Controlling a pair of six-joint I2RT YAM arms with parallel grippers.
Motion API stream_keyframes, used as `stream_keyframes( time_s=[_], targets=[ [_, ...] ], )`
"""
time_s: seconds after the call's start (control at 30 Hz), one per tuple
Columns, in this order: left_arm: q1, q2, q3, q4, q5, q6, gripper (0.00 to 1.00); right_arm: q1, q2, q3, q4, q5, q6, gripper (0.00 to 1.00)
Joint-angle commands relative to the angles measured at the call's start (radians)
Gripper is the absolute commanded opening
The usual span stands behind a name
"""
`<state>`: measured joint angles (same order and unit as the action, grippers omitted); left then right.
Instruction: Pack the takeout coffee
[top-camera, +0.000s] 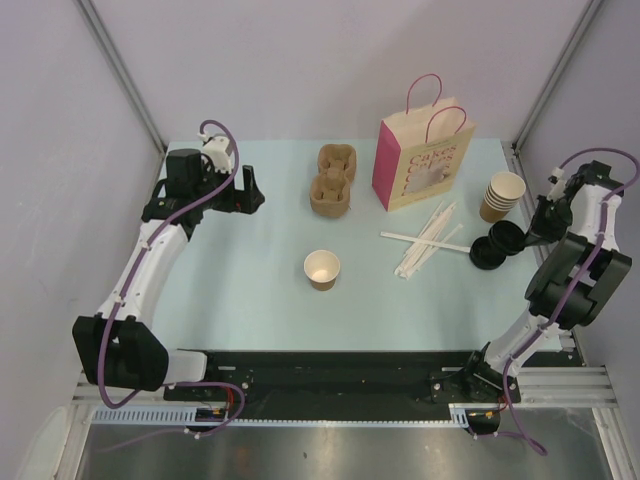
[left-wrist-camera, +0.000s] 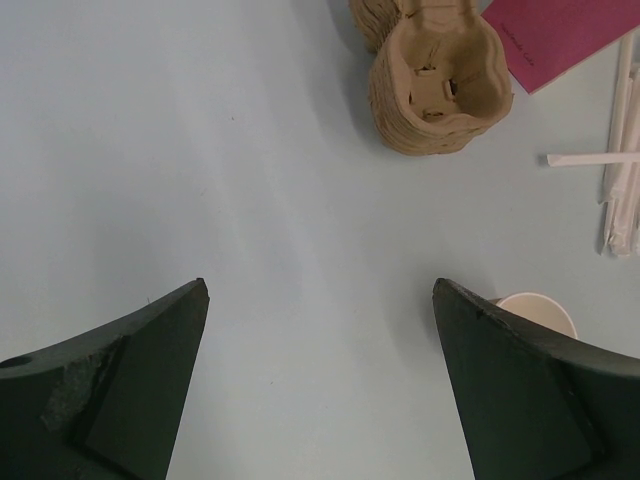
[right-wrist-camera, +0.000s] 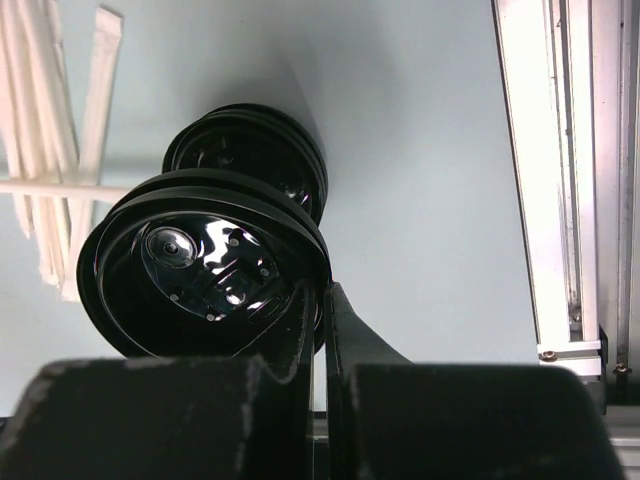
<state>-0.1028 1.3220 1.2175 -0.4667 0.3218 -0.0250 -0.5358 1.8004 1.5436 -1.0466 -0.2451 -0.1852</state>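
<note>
Top view: brown paper cup (top-camera: 322, 269) stood upright and open-mouthed near the ctr of the table (top-camera: 250, 290), well apart from both arms. Pink paper bag (top-camera: 420, 155) stood upright at the far side, w/ pulp cup carriers (top-camera: 335, 180) to its left and a stack of beige cups (top-camera: 502, 195) to its right. Wrapped straws (top-camera: 425, 240) lay loose in front of the bag. Black lids (top-camera: 495, 247) sat between the straws and the R arm, w/ the right fingers (top-camera: 532, 232) at them. The left fingers (top-camera: 248, 190) hung over the far-left part of the table. Left wrist view: left fingers (left-wrist-camera: 130, 390) were spread wide over bare table, holding nothing. The cup's rim (left-wrist-camera: 535, 308) showed just behind one finger, w/ carriers (left-wrist-camera: 435, 90), bag corner (left-wrist-camera: 560, 30) and straws (left-wrist-camera: 620, 150) beyond. Right wrist view: right fingers (right-wrist-camera: 360, 340) were nearly together, clamped on the rim of the nearest black lid (right-wrist-camera: 200, 265), one finger inside the rim and one outside. A second lid (right-wrist-camera: 245, 150) lay just behind it, w/ straws (right-wrist-camera: 40, 150) to the left and a metal rail (right-wrist-camera: 560, 170) to the right.
</note>
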Motion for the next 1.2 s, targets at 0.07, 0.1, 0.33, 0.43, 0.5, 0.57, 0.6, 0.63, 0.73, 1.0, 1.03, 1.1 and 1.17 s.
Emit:
stream_keyframes(
  time_s=[0.07,0.1,0.33,0.43,0.5,0.57,0.6,0.63,0.73,1.0,1.03,1.1,1.17],
  targets=[
    [-0.008,-0.038,0.002,0.016,0.026,0.007,0.99,0.013,-0.026,0.018,-0.024,-0.062,-0.014,0.0],
    [-0.008,-0.044,0.001,0.016,0.033,0.005,1.0,0.016,-0.015,0.015,-0.012,-0.065,-0.013,0.0],
    [-0.096,-0.07,-0.065,0.111,0.151,0.061,1.0,0.046,0.019,0.012,0.007,-0.08,-0.019,0.0],
    [-0.207,-0.017,-0.015,0.118,0.157,0.069,0.99,0.057,0.025,-0.014,0.026,-0.063,-0.03,0.0],
    [-0.291,0.037,0.011,0.122,0.158,0.066,1.0,0.068,0.03,-0.03,0.046,-0.046,-0.031,0.0],
    [-0.36,0.072,0.052,0.12,0.158,0.066,1.0,0.076,0.039,-0.043,0.057,-0.033,-0.033,0.0],
    [-0.376,0.095,0.066,0.122,0.157,0.059,1.0,0.079,0.04,-0.048,0.066,-0.014,-0.034,0.0],
    [-0.397,0.105,0.083,0.123,0.155,0.05,1.0,0.085,0.04,-0.053,0.077,-0.004,-0.034,0.0],
    [-0.403,0.114,0.086,0.148,0.132,0.031,1.0,0.092,0.047,-0.063,0.102,0.039,-0.039,0.0],
    [-0.403,0.071,0.043,0.142,0.092,0.053,1.0,0.088,0.045,-0.068,0.115,0.09,-0.051,0.07],
    [-0.403,0.068,0.042,0.142,0.091,0.053,1.0,0.086,0.047,-0.068,0.114,0.093,-0.053,0.08],
    [-0.403,0.065,0.04,0.142,0.088,0.053,1.0,0.086,0.051,-0.069,0.111,0.096,-0.056,0.12],
    [-0.402,0.068,0.04,0.142,0.088,0.054,0.99,0.086,0.053,-0.069,0.103,0.093,-0.053,0.19]
  ],
)
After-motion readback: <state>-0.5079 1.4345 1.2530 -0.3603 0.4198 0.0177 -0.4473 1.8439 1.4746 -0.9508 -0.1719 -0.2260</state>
